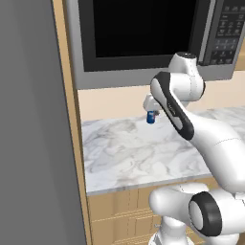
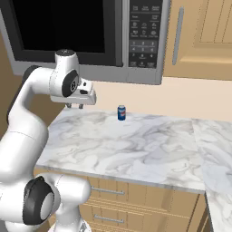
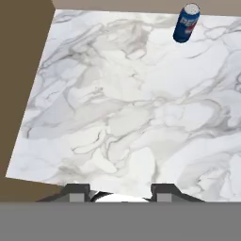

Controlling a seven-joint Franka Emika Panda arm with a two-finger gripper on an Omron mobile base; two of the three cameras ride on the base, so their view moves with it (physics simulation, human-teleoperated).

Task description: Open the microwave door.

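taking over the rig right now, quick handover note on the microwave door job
Gripper: open, empty, pointing down above the marble counter, below the microwave.
Microwave door: shut; its dark bar handle sits beside the keypad.
Blue can stands upright at the back of the counter, apart from the gripper.
Done: nothing on the door yet.
Left: raise the gripper to the handle, grip, pull the door open.
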